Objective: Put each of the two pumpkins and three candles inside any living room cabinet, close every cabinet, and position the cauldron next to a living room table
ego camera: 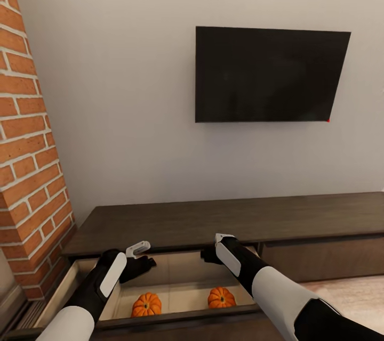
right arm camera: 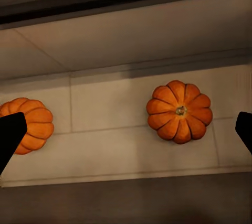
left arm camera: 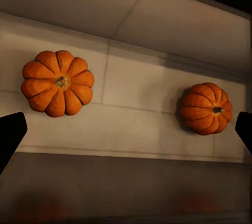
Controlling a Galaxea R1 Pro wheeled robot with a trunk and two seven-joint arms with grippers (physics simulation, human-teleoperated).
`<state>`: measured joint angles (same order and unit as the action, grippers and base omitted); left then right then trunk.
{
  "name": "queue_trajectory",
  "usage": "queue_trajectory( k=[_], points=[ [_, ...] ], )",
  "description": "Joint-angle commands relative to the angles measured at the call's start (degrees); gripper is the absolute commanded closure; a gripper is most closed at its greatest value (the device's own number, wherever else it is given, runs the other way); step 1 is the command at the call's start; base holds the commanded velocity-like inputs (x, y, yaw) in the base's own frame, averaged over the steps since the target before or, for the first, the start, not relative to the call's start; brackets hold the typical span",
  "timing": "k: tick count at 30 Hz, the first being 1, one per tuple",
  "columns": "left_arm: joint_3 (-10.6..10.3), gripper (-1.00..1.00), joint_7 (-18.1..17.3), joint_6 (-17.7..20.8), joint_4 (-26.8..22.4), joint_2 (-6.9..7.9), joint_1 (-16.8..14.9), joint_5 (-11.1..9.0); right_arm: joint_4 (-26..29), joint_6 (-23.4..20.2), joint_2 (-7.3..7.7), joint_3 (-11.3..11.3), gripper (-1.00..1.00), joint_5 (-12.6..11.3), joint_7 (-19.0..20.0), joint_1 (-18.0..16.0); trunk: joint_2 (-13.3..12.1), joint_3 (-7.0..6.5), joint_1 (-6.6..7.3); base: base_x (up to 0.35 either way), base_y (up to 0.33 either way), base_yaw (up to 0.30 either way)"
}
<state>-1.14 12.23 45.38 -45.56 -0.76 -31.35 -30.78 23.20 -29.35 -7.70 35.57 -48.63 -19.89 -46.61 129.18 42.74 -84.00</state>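
Pumpkins [ego camera: 146,304] [ego camera: 222,297] lie in the open cabinet [ego camera: 224,221] drawer beneath both arms' wide-spread, empty fingers [left arm camera: 10,135] [right arm camera: 10,137]

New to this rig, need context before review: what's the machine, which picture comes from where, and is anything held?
It is a simulated wheeled robot with two arms, each ending in a two-finger claw. The big picture comes from its head camera, looking down over both arms: left claw, right claw. The two smaller pictures come from cameras on each wrist, looking along the fingers, whose dark tips show at the edges.

The robot faces a long, low dark-brown cabinet under a wall TV, with a brick column to the left. One drawer is pulled open, and both claws hover above it. Two orange pumpkins lie apart on its pale floor: one toward the left, one toward the right. Both wrist views look down on the same pair.

Nothing is held: both claws are open and empty.
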Motion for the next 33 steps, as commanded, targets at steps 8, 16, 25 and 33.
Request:
queue_trajectory(
  k=[8,16,25,33],
  points=[
    [-0.12,-1.0,0.52,0.15,-0.06,0.0,-0.02,-0.6,0.1,-0.03,0.05,0.47,-1.0,-0.64,-0.5,-0.06,-3.19,-1.37,1.77,0.0,0.0,0.0],
    [-0.15,-1.0,0.52,0.15,-0.06,-0.02,-0.02,-0.6,0.1,-0.01,0.05,0.47,-1.0,-0.65,-0.5,-0.06,-6.4,-2.81,3.53,-0.034,0.008,0.0],
    [-0.15,-1.0,0.52,0.15,-0.06,-0.1,-0.04,-0.6,0.1,-0.01,0.05,0.47,-1.0,-0.67,-0.5,-0.06,-10.01,-4.42,5.51,-0.275,0.091,0.0],
    [-0.17,-1.0,0.52,0.15,-0.06,-0.12,-0.02,-0.6,0.1,-0.01,0.05,0.47,-1.0,-0.67,-0.5,-0.06,-13.22,-5.86,7.26,-0.312,0.104,0.0]
  ],
)
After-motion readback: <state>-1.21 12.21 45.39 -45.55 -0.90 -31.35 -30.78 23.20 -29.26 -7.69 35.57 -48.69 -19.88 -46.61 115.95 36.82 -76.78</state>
